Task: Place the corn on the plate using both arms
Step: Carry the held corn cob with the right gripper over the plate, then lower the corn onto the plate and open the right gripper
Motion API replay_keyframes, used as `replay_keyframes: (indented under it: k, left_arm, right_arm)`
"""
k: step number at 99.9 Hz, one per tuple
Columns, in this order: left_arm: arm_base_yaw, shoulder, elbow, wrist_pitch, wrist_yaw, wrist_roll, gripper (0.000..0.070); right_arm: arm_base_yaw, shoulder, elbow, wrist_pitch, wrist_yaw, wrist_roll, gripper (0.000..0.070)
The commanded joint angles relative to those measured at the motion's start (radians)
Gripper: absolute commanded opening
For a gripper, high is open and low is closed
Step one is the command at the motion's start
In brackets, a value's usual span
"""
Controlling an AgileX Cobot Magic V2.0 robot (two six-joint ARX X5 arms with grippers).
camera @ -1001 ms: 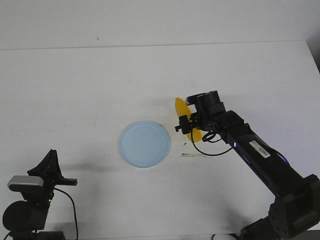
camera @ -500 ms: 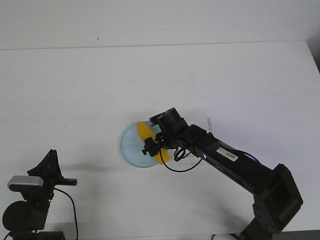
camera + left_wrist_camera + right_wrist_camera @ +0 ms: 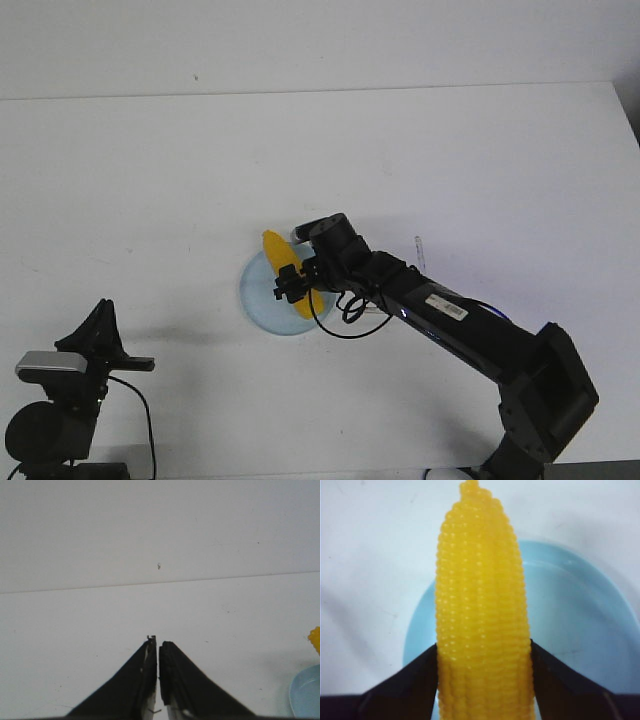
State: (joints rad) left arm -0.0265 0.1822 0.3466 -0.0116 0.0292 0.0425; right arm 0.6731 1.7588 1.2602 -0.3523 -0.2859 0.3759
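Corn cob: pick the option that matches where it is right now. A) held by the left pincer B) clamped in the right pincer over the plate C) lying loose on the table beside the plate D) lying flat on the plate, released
B: the right pincer has a finger on each side of the corn cob, with the pale blue plate beneath it.

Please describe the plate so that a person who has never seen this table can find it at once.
Look at the white table, near its middle, where the right gripper reaches in. Under it lies the plate: round, shallow, pale blue. It is the only blue thing there, and the yellow corn is held over it.
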Motion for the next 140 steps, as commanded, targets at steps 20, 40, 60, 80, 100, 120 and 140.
replay_keyframes:
  k: [20,40,60,80,100,120,140]
  left_arm:
    - [0.0,-0.002,0.007,0.011,0.0,0.014,0.0002]
    - [0.0,-0.002,0.007,0.011,0.0,0.014,0.0002]
    - [0.0,-0.002,0.007,0.011,0.0,0.014,0.0002]
    - [0.0,-0.002,0.007,0.011,0.0,0.014,0.0002]
    - [0.0,-0.002,0.007,0.011,0.0,0.014,0.0002]
    - [0.0,-0.002,0.007,0.011,0.0,0.014,0.0002]
    - [0.0,-0.002,0.007,0.011,0.0,0.014,0.0002]
  right_arm:
    - [0.022,0.051,0.015,0.01,0.005,0.019,0.0286]
    - [0.024,0.051,0.015,0.003,0.037,0.019,0.0463]
    - [0.028,0.048,0.015,0.026,0.052,0.019,0.0463]
    - [0.026,-0.003,0.015,0.075,0.051,-0.025,0.0463]
    - [0.026,-0.069,0.015,0.067,0.146,-0.149,0.0424]
    - [-0.008,-0.113,0.014,-0.024,0.325,-0.31,0.0109]
    - [-0.094,-0.184,-0.047,-0.003,0.342,-0.372,0.0077]
